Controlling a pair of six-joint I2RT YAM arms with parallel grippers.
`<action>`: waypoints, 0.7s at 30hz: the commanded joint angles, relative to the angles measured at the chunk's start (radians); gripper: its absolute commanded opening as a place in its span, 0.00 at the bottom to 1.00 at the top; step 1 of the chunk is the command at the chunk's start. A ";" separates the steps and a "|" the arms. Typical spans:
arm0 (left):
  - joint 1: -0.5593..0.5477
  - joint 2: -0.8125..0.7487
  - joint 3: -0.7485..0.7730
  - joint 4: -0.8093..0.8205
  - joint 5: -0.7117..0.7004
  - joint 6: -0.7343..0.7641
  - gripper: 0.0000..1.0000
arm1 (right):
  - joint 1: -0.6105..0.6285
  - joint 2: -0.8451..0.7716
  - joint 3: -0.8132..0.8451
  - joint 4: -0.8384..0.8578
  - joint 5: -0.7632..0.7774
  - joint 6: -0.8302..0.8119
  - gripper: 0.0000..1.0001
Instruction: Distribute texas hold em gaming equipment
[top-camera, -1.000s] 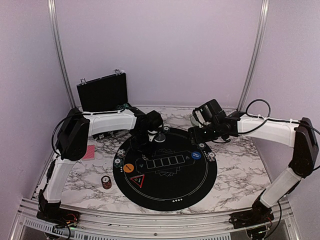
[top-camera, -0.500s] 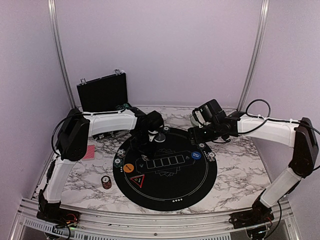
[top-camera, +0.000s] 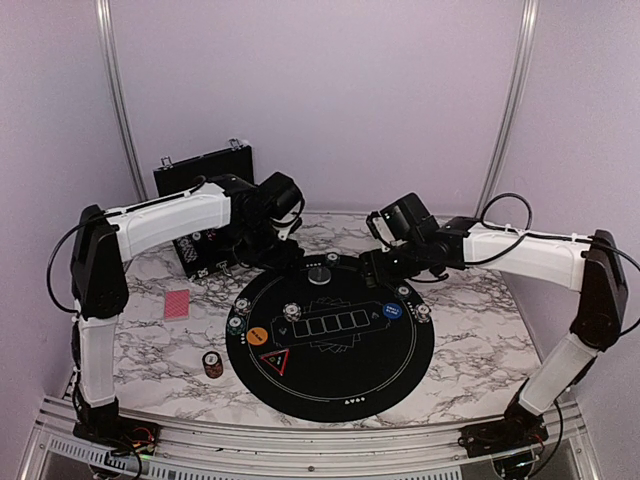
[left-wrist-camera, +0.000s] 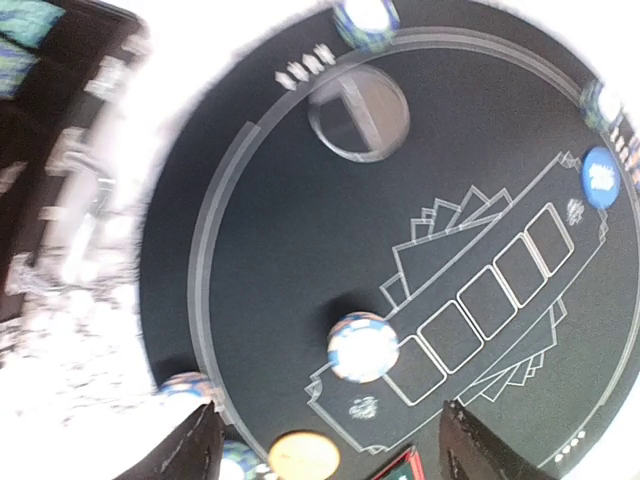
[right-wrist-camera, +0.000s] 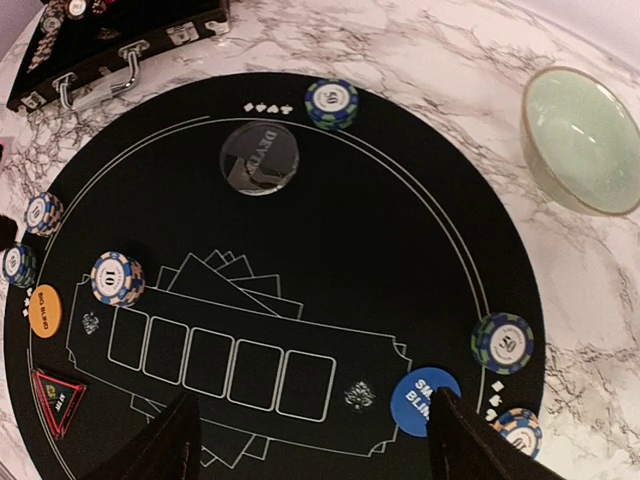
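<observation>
Left gripper (left-wrist-camera: 328, 425) jaws apart, empty, off mat's (top-camera: 340, 385) far-left edge. Card (top-camera: 177, 304) lies left of mat, long axis near-to-far; left arm nearer. Chip stack (top-camera: 212, 364) off mat's near-left. Right gripper (right-wrist-camera: 312, 410) spread, empty.

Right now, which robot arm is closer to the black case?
Left. The left end effector hovers beside the black case; the right end effector is across the mat, at its far-right edge.
</observation>
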 joint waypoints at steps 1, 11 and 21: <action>0.088 -0.154 -0.116 0.058 0.001 -0.005 0.75 | 0.074 0.087 0.106 -0.018 0.017 0.007 0.75; 0.328 -0.480 -0.528 0.281 0.026 -0.025 0.77 | 0.214 0.342 0.353 -0.090 0.022 -0.011 0.75; 0.461 -0.663 -0.809 0.442 0.095 -0.032 0.77 | 0.263 0.559 0.580 -0.181 0.009 -0.034 0.74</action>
